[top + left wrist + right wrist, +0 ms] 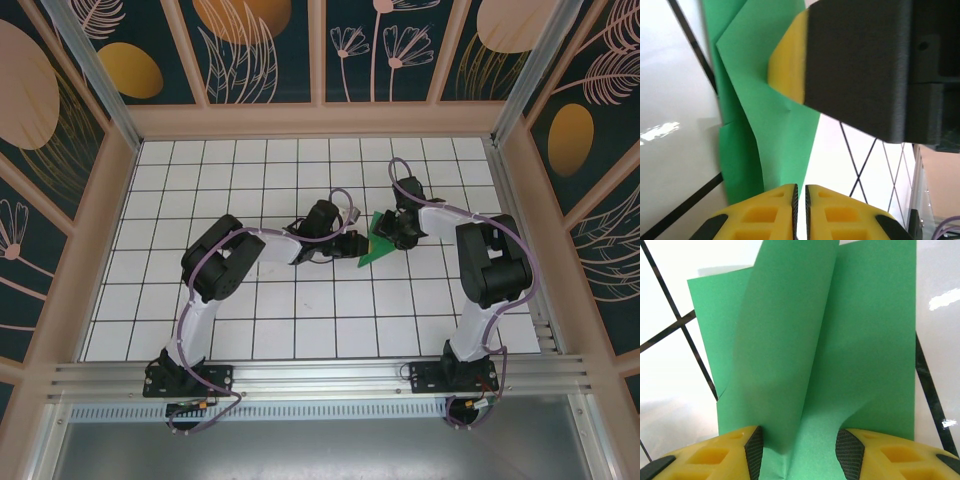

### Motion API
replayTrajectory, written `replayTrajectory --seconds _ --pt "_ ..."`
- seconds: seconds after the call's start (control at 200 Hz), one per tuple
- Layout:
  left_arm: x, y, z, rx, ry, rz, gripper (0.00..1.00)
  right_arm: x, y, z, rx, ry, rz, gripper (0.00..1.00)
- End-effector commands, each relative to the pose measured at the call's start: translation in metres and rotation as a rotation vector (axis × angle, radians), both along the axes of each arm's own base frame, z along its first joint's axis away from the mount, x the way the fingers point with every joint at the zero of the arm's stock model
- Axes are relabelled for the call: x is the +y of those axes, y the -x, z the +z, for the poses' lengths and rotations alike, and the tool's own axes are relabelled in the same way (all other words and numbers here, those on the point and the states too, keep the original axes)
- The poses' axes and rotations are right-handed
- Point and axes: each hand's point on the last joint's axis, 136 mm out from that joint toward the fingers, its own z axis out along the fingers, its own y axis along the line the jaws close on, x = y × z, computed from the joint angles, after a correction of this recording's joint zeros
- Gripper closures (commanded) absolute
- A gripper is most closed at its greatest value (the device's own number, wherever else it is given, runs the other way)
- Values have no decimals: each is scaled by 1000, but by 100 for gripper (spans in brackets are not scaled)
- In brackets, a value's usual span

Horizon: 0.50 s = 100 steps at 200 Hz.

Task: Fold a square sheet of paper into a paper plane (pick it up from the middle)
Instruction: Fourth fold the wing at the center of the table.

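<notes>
Square sheet of paper point(377, 243): bright green, partly folded with one flap standing up. It lies right of centre on the white grid-tiled worktop point(300, 310), which is enclosed by dark teal panels point(260, 50) with leaf motifs. Right gripper point(799, 455): jaws apart, straddling the raised flap. Left gripper point(800, 212): jaws drawn together to a thin slit at the sheet's edge, and whether paper is nipped between them cannot be told.

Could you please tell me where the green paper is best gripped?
Grip the paper's upright flap low by its crease, from the right gripper's side, fingers astride it: the flap stands clear, while the rest lies flat on the table.
</notes>
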Motion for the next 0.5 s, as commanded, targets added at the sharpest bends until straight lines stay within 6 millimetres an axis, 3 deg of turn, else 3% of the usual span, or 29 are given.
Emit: replayTrajectory --seconds 0.0,0.34,0.495 --pt "3 -4 -16 -2 -63 13 84 -30 39 -58 185 140 -39 50" --pt "8 -4 -26 -2 -112 29 89 -26 35 -53 165 121 -22 51" --pt "15 -3 -37 5 -156 36 90 -14 15 -29 74 70 23 52"
